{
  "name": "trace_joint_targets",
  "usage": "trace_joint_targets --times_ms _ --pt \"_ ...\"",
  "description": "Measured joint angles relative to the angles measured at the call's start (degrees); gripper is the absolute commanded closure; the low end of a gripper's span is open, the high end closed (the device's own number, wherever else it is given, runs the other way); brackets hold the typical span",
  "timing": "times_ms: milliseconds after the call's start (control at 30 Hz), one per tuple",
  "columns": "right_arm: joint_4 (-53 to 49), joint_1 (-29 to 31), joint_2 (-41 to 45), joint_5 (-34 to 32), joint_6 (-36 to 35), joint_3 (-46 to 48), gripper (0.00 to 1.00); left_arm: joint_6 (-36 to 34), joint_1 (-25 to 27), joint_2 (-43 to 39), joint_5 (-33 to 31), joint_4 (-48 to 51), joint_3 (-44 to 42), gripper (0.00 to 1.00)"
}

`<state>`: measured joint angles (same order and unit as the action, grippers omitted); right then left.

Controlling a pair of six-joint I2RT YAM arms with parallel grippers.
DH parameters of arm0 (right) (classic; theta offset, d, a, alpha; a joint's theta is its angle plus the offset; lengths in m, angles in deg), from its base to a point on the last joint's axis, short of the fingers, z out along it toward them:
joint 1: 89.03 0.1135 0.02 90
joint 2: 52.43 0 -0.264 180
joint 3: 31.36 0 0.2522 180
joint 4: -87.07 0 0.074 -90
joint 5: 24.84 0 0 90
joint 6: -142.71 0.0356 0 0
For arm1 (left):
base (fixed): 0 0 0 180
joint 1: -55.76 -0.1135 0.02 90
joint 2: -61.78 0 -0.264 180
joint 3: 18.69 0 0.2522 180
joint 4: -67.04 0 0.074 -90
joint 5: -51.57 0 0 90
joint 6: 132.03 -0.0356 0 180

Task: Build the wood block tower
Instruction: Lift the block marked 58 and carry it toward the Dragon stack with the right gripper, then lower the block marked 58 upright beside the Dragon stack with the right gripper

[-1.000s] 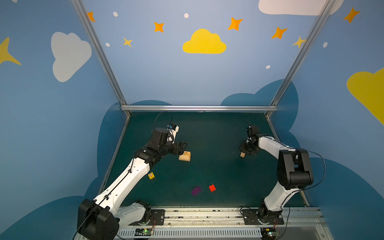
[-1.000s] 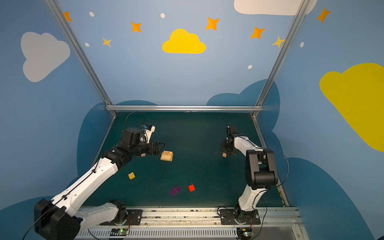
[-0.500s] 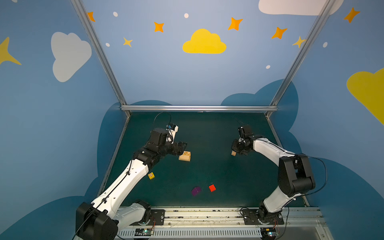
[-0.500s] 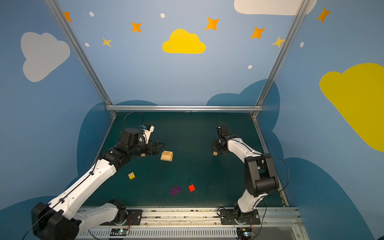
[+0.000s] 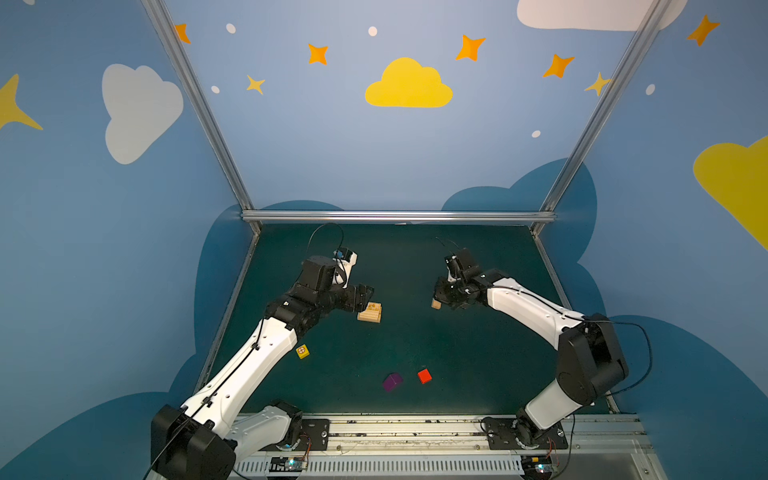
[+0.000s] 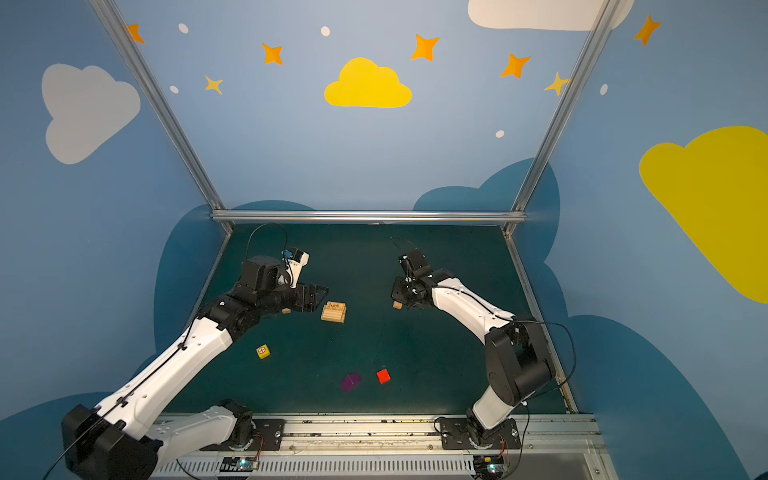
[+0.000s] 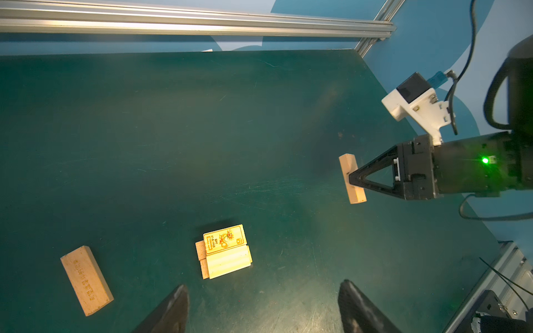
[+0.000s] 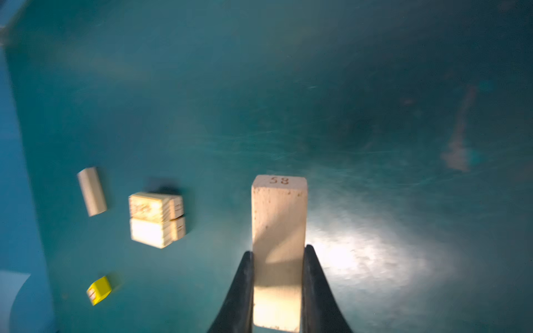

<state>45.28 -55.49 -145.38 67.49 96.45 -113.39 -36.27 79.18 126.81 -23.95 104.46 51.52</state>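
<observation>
The tower is a low stack of tan planks, the top one printed in orange, left of the mat's middle. My left gripper stands open just left of it, holding nothing. A loose plank lies under that arm. My right gripper is shut on a pale plank marked 58, held above the mat right of the tower. A yellow cube, a purple cube and a red cube lie nearer the front.
An aluminium rail and blue walls close the back and sides of the green mat. The arms' base rail runs along the front edge.
My right gripper has carried its plank leftward from the right side toward the mat's middle. The left arm and the tower have stayed about where they were.
</observation>
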Motion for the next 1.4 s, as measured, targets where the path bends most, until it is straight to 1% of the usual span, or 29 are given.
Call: trace_joint_targets --times_ms 167,300,433,533,600,700,800,1033,1400 --pt "0.46 5.25 -1.31 -0.22 2.56 -3.32 1.0 -0.04 0.66 -0.72 -0.63 1.05 0.02 0.18" --pt "0.98 8.94 -5.18 -0.15 4.28 -7.23 1.0 -1.11 1.79 -3.74 -0.83 3.89 0.02 0.18" --pt "1.05 12.0 -9.49 -0.24 5.68 -10.82 1.0 -2.8 1.88 -6.54 -1.38 8.41 -0.09 0.18" --pt "0.83 14.03 -12.83 -0.52 6.67 -13.88 1.0 -3.74 1.88 -9.46 -2.84 9.81 -2.56 0.18" --pt "0.74 15.19 -15.06 -0.92 7.28 -16.02 1.0 -4.07 1.88 -12.04 -3.28 10.14 -5.77 0.18" --pt "0.63 16.44 -17.66 -1.2 8.41 -18.58 1.0 -4.63 1.88 -14.71 -3.39 10.99 -9.49 0.19" --pt "0.24 17.38 -19.82 -1.36 9.27 -21.03 1.0 -5.14 1.88 -15.85 -3.89 11.34 -11.13 0.19" --pt "-0.22 18.84 -23.87 -1.42 10.58 -25.99 1.0 -5.81 0.52 -15.89 -7.28 11.34 -11.26 0.19" --pt "-3.96 20.09 -29.16 -3.37 11.45 -33.27 1.0 -5.79 -0.9 -16.0 -7.52 11.32 -11.26 0.19"
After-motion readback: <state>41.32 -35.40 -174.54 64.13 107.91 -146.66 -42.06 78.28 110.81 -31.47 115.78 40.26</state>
